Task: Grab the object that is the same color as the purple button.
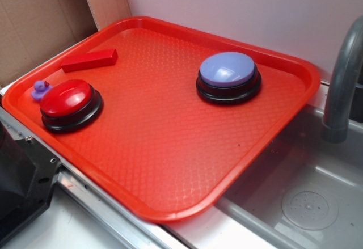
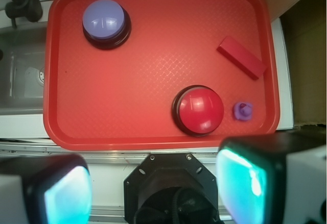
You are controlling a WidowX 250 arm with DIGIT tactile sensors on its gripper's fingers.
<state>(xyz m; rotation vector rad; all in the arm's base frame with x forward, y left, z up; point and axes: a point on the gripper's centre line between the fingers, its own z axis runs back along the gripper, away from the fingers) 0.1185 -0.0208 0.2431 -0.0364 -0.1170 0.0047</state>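
No writing or brand is showing on anything here. A grey sink (image 1: pixel 306 192) with a grey faucet (image 1: pixel 343 79) is sitting beside a pale wall (image 1: pixel 227 5). A large red tray (image 1: pixel 170 164) is lying over the counter. On it, the purple button (image 1: pixel 227 70) is standing well apart from a red button (image 1: pixel 67 98). A red block (image 1: pixel 89 60) is lying near the tray's rim. The tiny purple toy (image 1: pixel 40 89) is sitting just beside the red button. The gripper (image 2: pixel 153 193) is hovering over the tray's near edge, its fingers (image 2: pixel 245 183) spread wide, grasping nothing.
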